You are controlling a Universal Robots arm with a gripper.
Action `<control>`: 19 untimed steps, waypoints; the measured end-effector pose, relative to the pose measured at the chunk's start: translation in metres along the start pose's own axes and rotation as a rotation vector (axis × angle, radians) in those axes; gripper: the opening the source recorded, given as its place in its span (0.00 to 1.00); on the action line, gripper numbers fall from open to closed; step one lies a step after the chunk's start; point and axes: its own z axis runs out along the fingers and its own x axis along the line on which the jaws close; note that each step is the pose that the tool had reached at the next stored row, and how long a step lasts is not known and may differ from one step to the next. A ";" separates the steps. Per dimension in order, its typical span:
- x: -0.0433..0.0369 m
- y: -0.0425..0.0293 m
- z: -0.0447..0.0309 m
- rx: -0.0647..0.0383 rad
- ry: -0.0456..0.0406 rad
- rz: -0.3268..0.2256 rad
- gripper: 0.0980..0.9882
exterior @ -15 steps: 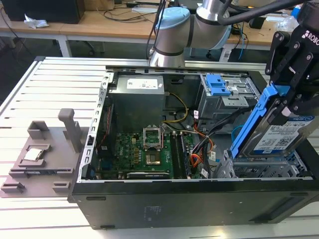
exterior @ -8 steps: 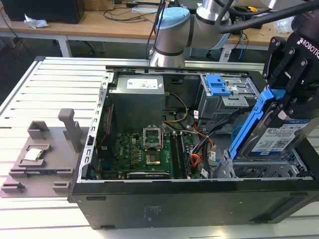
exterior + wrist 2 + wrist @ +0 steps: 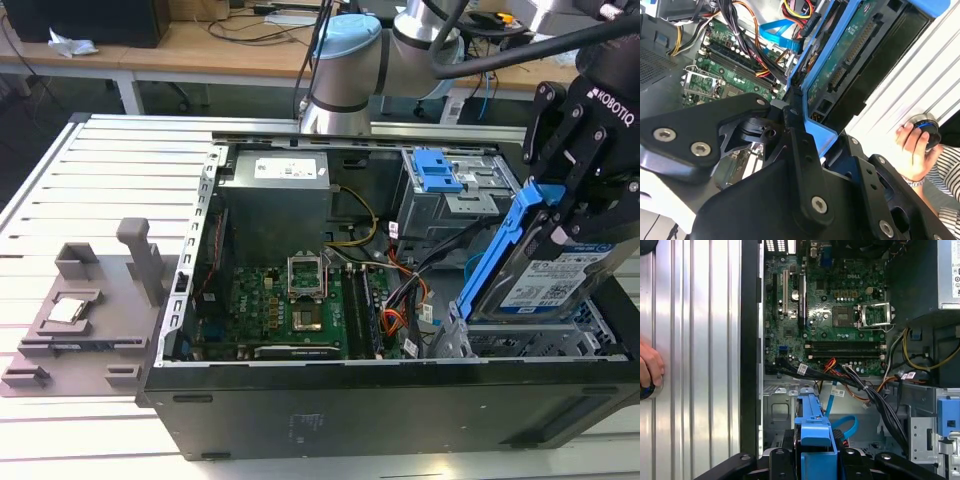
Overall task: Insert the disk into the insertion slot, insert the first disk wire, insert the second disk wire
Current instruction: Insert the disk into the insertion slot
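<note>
Gripping the disk (image 3: 556,278) by the upper end of its blue carrier, the gripper (image 3: 572,205) is clenched on it. It holds the drive steeply tilted, lower end aimed at the insertion slot (image 3: 520,342) — the perforated cage in the case corner at the exterior view's right. The tilt presumably lets that end enter the cage mouth first; the drive is not yet seated. The first disk wire (image 3: 830,363) and second disk wire (image 3: 844,423) lie near the cage — apparently unconnected.

Robotics lab/workshop: wooden benches (image 3: 200,50) w/ loose cables (image 3: 255,28) along top of exterior view, slatted alu. table (image 3: 110,170) centre-left, robot arm (image 3: 345,70) top centre, opened PC tower (image 3: 300,410) lower middle, grey jig (image 3: 90,310) lower left.
</note>
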 end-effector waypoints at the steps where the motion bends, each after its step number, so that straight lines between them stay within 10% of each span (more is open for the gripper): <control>1: 0.0000 0.0000 0.0009 0.000 0.0000 0.000 0.30; 19: 0.0000 -0.0005 0.0127 0.000 -0.0001 0.000 0.30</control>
